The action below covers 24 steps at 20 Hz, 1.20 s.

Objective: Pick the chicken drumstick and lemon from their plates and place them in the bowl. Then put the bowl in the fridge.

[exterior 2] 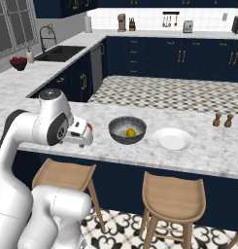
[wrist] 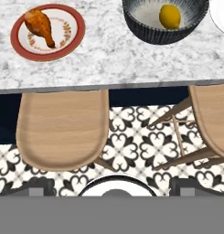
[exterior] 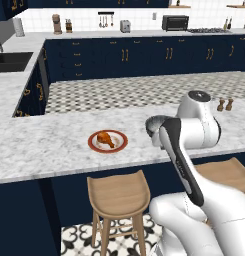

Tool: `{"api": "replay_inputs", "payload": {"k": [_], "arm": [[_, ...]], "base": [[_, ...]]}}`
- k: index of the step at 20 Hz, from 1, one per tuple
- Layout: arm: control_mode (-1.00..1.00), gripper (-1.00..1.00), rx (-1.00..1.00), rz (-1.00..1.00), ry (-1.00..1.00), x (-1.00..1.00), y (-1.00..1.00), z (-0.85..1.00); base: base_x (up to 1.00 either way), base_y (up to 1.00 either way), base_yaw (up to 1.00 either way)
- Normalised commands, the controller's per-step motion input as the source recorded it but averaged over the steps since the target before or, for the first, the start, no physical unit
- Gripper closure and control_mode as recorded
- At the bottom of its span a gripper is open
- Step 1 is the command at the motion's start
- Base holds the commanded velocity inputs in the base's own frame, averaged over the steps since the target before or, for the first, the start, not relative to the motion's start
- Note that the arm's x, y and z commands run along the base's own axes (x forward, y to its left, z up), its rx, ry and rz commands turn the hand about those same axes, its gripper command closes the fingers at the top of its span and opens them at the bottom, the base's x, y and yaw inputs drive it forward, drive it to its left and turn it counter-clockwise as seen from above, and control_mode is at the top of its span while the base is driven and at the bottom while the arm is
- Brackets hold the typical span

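The chicken drumstick point(exterior: 106, 138) lies on the plate with the red-brown rim point(exterior: 94, 147), on the white marble counter point(exterior: 39, 145). In the hand view the drumstick point(wrist: 39, 26) has its fat end up near the top left and its thin bone end points down to the right, and the red-rimmed plate point(wrist: 22, 48) sits just past the counter edge.

The lemon point(exterior 2: 131, 132) is inside the dark speckled bowl point(exterior 2: 115, 134), on the light grey bottom. The bowl stands on the counter, just beside the plain white plate point(exterior 2: 173, 139), which has nothing on it. In the hand view the lemon point(wrist: 170, 16) sits in the bowl point(wrist: 163, 35) at the top, to the right of the red-rimmed plate and apart from it.

The gripper point(wrist: 111, 188) hangs back from the counter, above the patterned floor point(wrist: 131, 146) and the wooden stools point(wrist: 63, 128). Its two dark finger tips stand far apart at the bottom of the hand view, so it is open and holds nothing. It is well apart from the drumstick and from the bowl.

The white arm point(exterior: 186, 150) bends over in front of the counter. Two small brown shakers point(exterior 2: 223, 119) stand on the counter, farther along past the white plate. A dark sink point(exterior 2: 59, 52) is in the counter at the far side
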Motion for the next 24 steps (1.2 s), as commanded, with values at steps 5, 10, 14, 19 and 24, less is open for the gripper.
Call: {"api": "replay_inputs", "payload": {"k": [5, 10, 14, 19, 24], "arm": [[-1.00, -1.00, 0.00, 0.11, 0.01, 0.90, 0.68, -0.03], [-1.00, -1.00, 0.01, 0.17, 0.01, 1.00, 0.73, -0.16], [-1.00, -1.00, 0.00, 0.06, 0.03, 0.92, 0.49, -0.17], [-1.00, -1.00, 0.00, 0.00, 0.05, 0.83, 0.29, -0.21], [-1.00, -1.00, 0.00, 0.01, 0.03, 0.74, 0.17, -0.48]], "base": [[0.00, 0.00, 0.00], [0.00, 0.00, 0.00], [0.00, 0.00, 0.00], [0.00, 0.00, 0.00], [0.00, 0.00, 0.00]]}}
